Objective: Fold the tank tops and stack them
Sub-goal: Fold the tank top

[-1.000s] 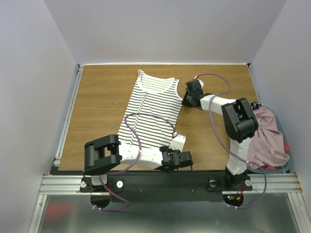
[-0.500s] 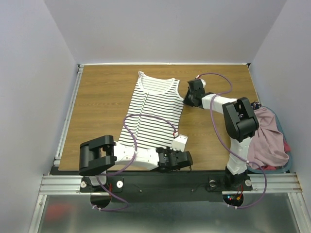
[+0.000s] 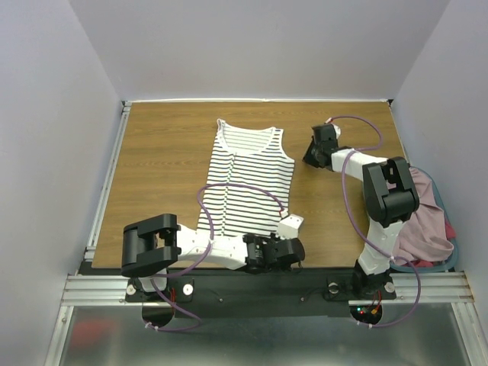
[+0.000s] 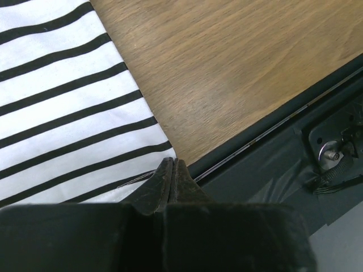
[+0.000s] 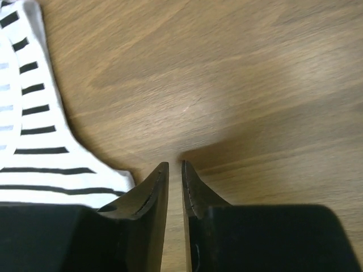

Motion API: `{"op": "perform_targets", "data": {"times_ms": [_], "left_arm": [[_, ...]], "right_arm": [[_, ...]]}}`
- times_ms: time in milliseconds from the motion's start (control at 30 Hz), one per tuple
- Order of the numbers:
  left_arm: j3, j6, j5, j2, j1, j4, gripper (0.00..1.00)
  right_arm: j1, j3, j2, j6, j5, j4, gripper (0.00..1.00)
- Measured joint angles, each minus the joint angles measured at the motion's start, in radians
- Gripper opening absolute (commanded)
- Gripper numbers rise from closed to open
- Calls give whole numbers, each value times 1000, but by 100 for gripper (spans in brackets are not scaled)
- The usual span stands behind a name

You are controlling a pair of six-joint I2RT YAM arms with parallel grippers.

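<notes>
I am flattening the striped top [image 3: 248,179], spread on the surface [image 3: 160,152], with my left claw [image 4: 173,164] clamped on its near hem corner and my right claw [image 5: 174,165] nearly together, empty, beside its far end, so next, I think, comes a grip for folding.

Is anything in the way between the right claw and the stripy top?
Nothing visible. The striped top has its edge right beside the right gripper, with only bare wooden table around them.
</notes>
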Motion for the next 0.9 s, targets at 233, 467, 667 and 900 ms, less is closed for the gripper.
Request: {"op": "perform_targets", "data": {"times_ms": [233,467,667,900], "left_arm": [[-49,-9,23,-18,13,36,0],[-64,-13,38,-24,22,43,0],[-65,-16,45,-31,23,45,0],[-74,-16,54,-31,30,62,0]], "right_arm": [[3,-31,-6,-1,-69,21,37],[15,-39,-11,-1,-117,45,37],[41,-39,-11,-1,-132,54,37],[54,-37,7,1,-135,77,34]]}}
